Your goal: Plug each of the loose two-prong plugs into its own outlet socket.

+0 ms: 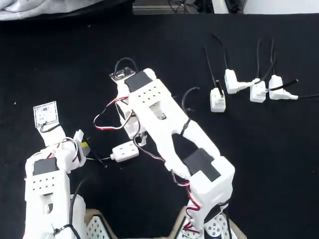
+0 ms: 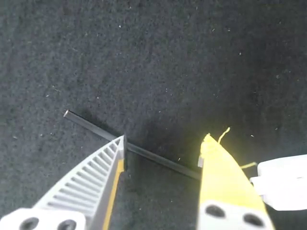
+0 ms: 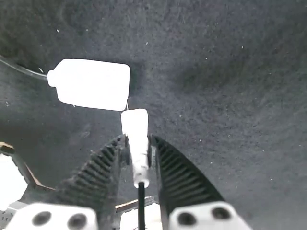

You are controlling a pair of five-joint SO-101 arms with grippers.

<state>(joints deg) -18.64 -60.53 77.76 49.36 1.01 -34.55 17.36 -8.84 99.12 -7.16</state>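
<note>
Black table [image 1: 50, 59] spread under both arms. Right gripper [image 3: 138, 146] clamped on white plug [image 3: 134, 122]; plug's front end held right beside white socket [image 3: 91, 84], just past fingertips. Left gripper [image 2: 164, 141] spread open, black cable [image 2: 91, 125] stretched across gap between fingers, socket's end just beside one finger. Other white plugs and sockets [image 1: 218, 99] grouped well beyond right gripper.

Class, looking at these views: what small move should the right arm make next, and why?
Probably ease the plug into the outlet socket: the right gripper is shut on the plug, whose tip sits beside the socket's corner, not yet in.
</note>
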